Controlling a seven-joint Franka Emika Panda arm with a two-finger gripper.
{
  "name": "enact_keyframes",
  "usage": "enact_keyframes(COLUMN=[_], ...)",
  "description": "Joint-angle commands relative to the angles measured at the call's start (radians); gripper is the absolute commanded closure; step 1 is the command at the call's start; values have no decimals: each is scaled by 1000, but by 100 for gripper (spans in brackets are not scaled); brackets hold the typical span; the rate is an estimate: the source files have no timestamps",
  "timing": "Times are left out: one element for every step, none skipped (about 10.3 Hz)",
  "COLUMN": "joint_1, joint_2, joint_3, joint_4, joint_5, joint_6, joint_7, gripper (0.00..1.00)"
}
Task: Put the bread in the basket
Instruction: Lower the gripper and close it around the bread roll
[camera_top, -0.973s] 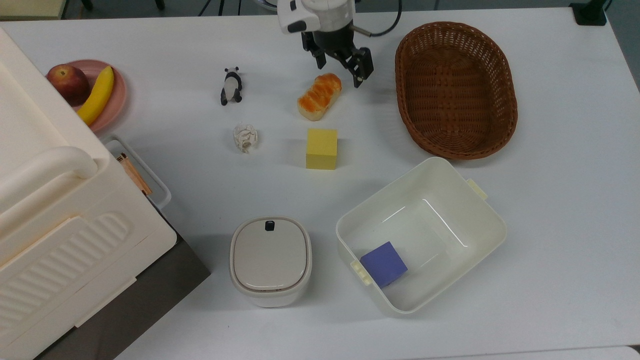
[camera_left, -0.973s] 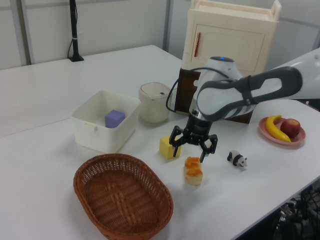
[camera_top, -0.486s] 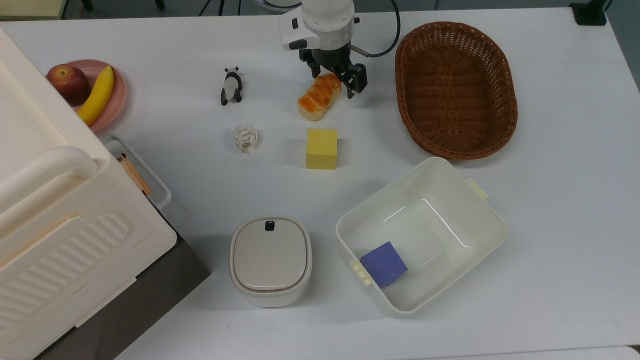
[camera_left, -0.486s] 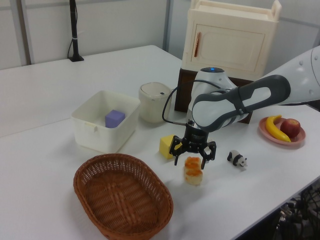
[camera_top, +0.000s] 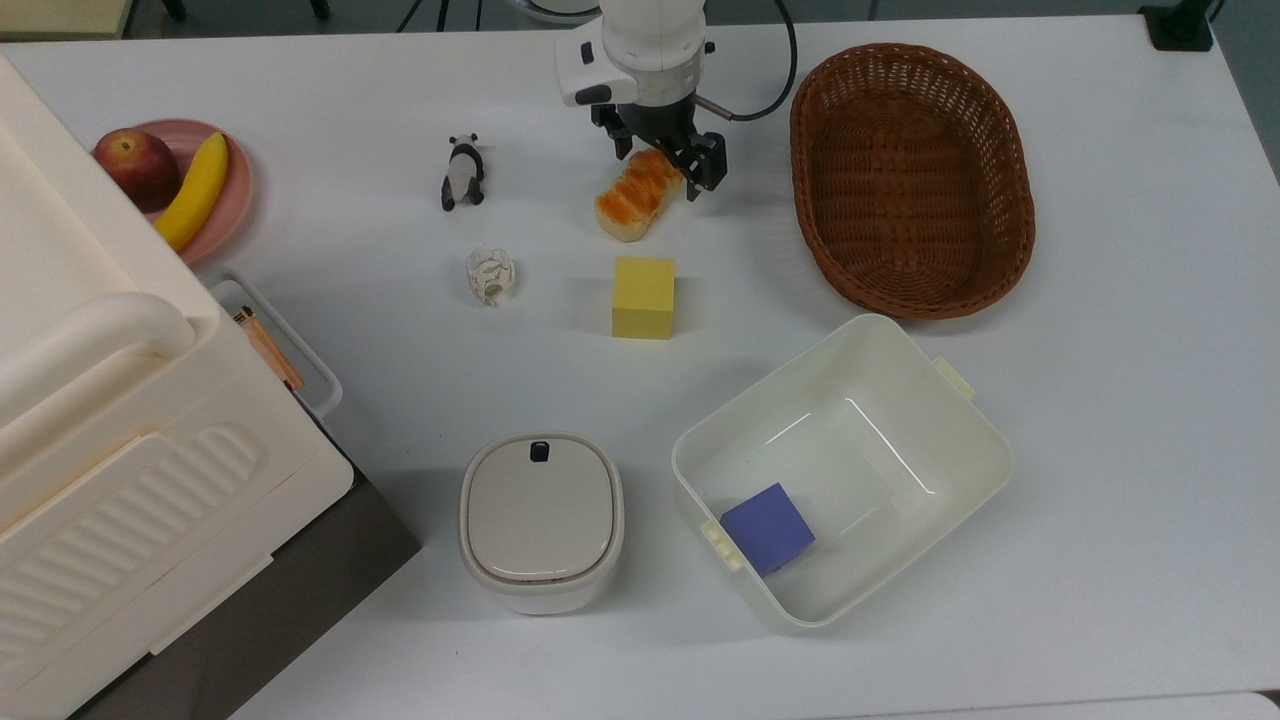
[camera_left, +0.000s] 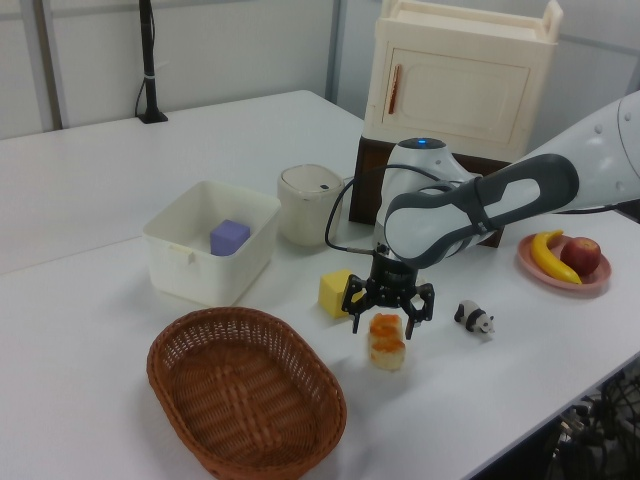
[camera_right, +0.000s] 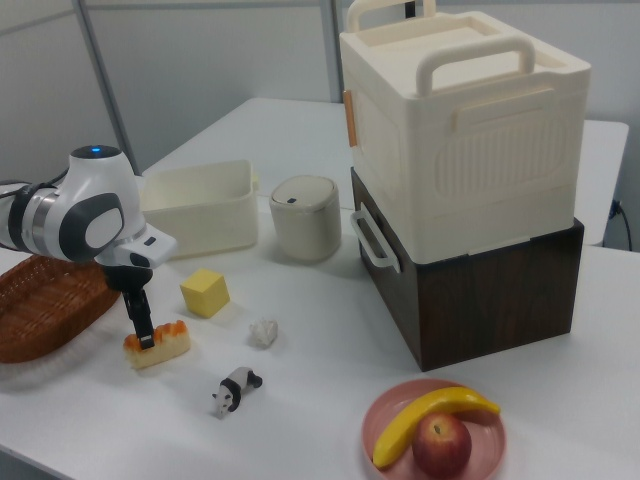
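one bread (camera_top: 638, 193), one basket (camera_top: 910, 180), two cubes (camera_top: 643, 297)

yellow cube (camera_top: 643, 297), toy panda (camera_top: 462, 172), cream tub (camera_top: 950, 432) holding purple cube (camera_top: 767, 527), lidded canister (camera_top: 541, 520)

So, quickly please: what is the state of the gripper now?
Gripper: open, its fingers on either side of one end of the bread, nothing held yet.

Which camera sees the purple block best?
The top view: it looks straight down into the white tub, so the purple block shows whole in a corner. The left view shows its top and one side above the tub's rim. In the right view the tub's wall hides it.
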Motion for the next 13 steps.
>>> enact_keyframes(joint_1=[0, 0, 0, 1, 0, 0, 0, 0, 0, 1, 7, 14, 20], joint_2=[21, 28, 39, 44, 41, 38, 38, 35, 32, 23, 13, 0, -7], joint_3=[-2, -2, -2, -2, -4, -4, -4, -4, -4, -4, -4, -2, -1], joint_4=[-4, -2, -2, -2, -1, 3, 13, 13, 15, 25, 44, 77, 113], joint_5=[-44, -46, -46, -46, -46, -46, -46, -46, -46, -46, -46, -46, -46], joint_6=[12, 15, 15, 15, 15, 18, 15, 9, 7, 4, -3, -43, -92], joint_7=[27, 27, 25, 27, 25, 16, -22, -57, -61, -61, -59, -61, -61], gripper=[0, 0, 0, 0, 38, 82, 100, 100, 100, 100, 100, 100, 100])
